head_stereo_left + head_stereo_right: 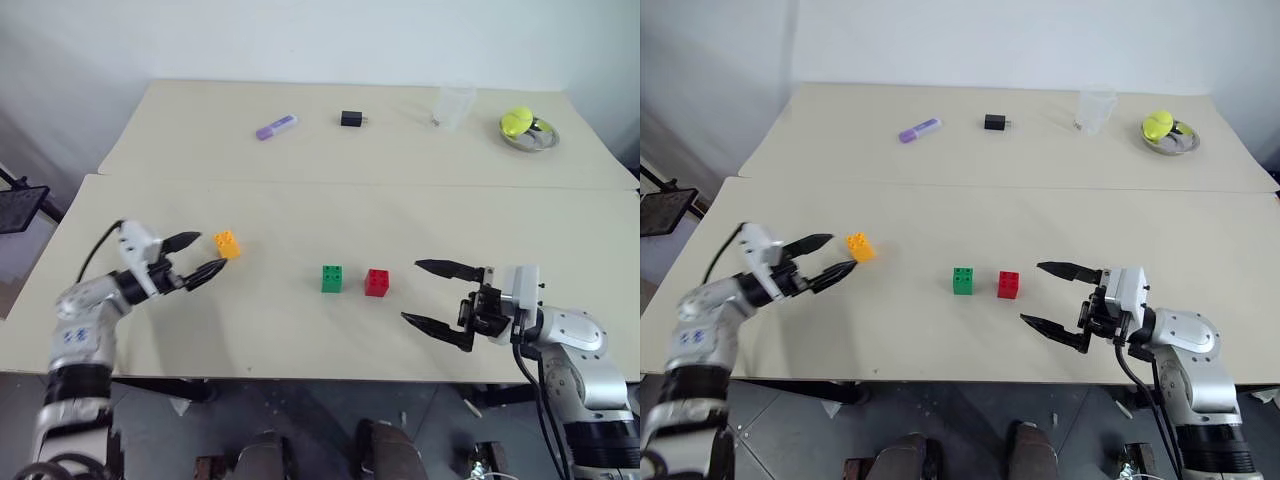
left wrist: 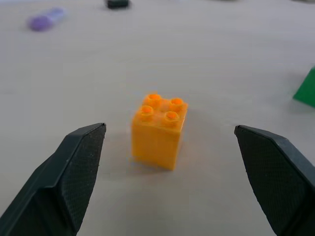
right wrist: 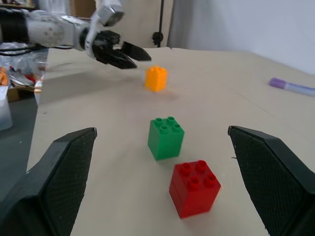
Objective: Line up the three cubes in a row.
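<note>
The orange-yellow cube [image 1: 227, 244] stands on the near table, left of centre. My left gripper [image 1: 208, 252] is open just to its left; the tips flank the cube's near-left side without touching it. In the left wrist view the cube [image 2: 158, 130] sits a little beyond and between the spread fingers [image 2: 74, 172]. The green cube [image 1: 332, 279] and the red cube [image 1: 377, 282] stand side by side at mid-table with a small gap. To the right of the red cube, my right gripper [image 1: 411, 291] is open and empty, pointing toward the pair.
On the far table lie a purple oblong object [image 1: 276, 127], a small black block [image 1: 351, 118], a clear cup [image 1: 453, 107] and a metal bowl [image 1: 541, 141] holding something yellow-green. A seam [image 1: 400, 185] separates the two tabletops. The near table's front edge [image 1: 300, 378] runs on my side of both grippers.
</note>
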Motion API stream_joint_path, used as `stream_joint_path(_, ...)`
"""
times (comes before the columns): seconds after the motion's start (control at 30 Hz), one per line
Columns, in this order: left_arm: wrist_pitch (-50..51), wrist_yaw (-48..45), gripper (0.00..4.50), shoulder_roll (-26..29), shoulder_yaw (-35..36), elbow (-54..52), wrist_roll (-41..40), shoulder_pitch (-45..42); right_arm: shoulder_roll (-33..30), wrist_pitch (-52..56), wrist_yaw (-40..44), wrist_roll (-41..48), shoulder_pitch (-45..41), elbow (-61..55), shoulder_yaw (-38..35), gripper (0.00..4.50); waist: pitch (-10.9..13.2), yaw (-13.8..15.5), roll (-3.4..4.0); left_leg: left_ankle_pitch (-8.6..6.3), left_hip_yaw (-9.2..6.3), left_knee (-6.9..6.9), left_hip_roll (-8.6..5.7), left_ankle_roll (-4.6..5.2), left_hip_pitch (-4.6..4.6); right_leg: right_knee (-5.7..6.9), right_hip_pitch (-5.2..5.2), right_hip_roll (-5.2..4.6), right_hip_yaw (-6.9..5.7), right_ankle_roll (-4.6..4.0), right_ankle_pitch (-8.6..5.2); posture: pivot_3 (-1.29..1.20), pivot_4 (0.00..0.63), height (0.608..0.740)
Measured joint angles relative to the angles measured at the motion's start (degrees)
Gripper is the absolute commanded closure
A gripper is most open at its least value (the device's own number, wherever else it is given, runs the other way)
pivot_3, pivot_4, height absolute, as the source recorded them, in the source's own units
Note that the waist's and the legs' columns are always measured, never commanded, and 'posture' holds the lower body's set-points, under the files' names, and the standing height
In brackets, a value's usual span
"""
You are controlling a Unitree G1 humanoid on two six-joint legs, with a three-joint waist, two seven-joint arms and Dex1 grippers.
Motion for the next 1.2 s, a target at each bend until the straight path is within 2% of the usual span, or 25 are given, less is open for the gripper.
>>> stream_joint_path(0.03, -1.59, -0.70, 0.03, -0.02, -1.12, 3.73, 1.36, -2.89, 0.00, -0.09, -0.45, -0.06, 0.26, -0.55, -0.13, 0.00, 0.00, -0.13, -0.01, 0.00, 0.04, -0.01, 0.00, 0.00, 0.00, -0.05, 0.00, 0.01, 0.02, 0.00, 0.00, 0.00, 0.150, 0.740)
stream_joint_path(0.13, -5.84, -2.82, 0.61, 0.20, -2.82, 13.31, 3.94, -9.28, 0.01, -0.63, -1.88, -0.17, 1.91, -2.04, -0.63, 0.00, 0.01, -0.21, -0.02, 0.00, 0.05, -0.06, 0.00, 0.00, 0.01, -0.08, -0.01, 0.01, 0.03, 0.03, 0.01, 0.00, 0.150, 0.740)
stream_joint_path(0.37, -11.12, -10.36, 2.83, 1.88, -5.55, 23.09, 7.59, -13.41, 0.01, -1.15, -5.33, -0.75, 6.35, -6.18, -1.21, 0.00, 0.02, -0.04, -0.03, 0.00, 0.05, -0.04, 0.00, 0.00, 0.00, -0.06, -0.01, 0.00, 0.04, 0.03, 0.01, 0.00, 0.150, 0.740)
stream_joint_path(0.4, -11.70, -11.36, 3.03, 1.97, -5.60, 23.54, 7.78, -13.74, 0.01, -1.17, -5.65, -0.78, 6.77, -6.19, -1.23, 0.00, 0.02, -0.02, -0.04, 0.00, 0.05, -0.01, 0.01, 0.00, 0.00, -0.05, 0.00, 0.00, 0.04, 0.03, 0.01, 0.00, 0.150, 0.740)
stream_joint_path(0.57, -12.81, -15.73, 3.02, 1.78, -5.99, 24.73, 8.27, -16.30, 0.01, -1.22, -6.42, -0.82, 6.96, -6.22, -1.26, 0.00, 0.03, 0.23, -0.06, 0.00, 0.03, 0.09, 0.01, 0.02, -0.03, -0.02, 0.01, 0.00, 0.06, 0.03, 0.01, 0.00, 0.150, 0.740)
stream_joint_path(0.77, -16.79, -25.73, 3.02, -4.82, -12.41, 24.95, 11.28, -21.03, -0.03, -1.22, -6.35, -0.86, 5.96, -6.15, -1.27, 0.00, 0.04, 0.36, -0.08, -0.01, 0.02, 0.17, 0.00, 0.04, -0.09, -0.05, 0.02, 0.00, 0.05, 0.06, 0.03, 0.00, 0.150, 0.740)
stream_joint_path(0.9, -19.03, -26.43, 3.02, -5.67, -13.94, 27.22, 13.13, -21.68, -0.45, -1.22, -6.04, -0.89, 5.90, -5.55, -1.29, 0.00, 0.05, -0.57, -0.08, 0.00, 0.02, 0.06, 0.02, 0.03, -0.07, 0.00, -0.05, 0.02, 0.04, 0.05, 0.02, 0.00, 0.150, 0.740)
stream_joint_path(1.07, -19.87, -26.43, 3.02, -6.21, -14.48, 28.33, 13.98, -22.98, -0.66, -1.22, -5.96, -0.90, 5.68, -5.45, -1.30, 0.00, 0.06, -0.30, -0.10, -0.01, 0.01, 0.12, 0.01, 0.04, -0.08, -0.02, -0.03, 0.01, 0.05, 0.06, 0.02, 0.00, 0.150, 0.740)
stream_joint_path(1.2, -20.86, -26.25, 1.75, -5.65, -14.36, 29.15, 14.42, -23.08, -1.31, -0.78, -5.31, -0.69, 5.73, -5.44, -1.29, 0.00, 0.07, 0.10, -0.11, -0.01, 0.00, 0.17, 0.01, 0.04, -0.13, -0.03, -0.04, 0.00, 0.05, 0.05, 0.02, 0.00, 0.150, 0.740)
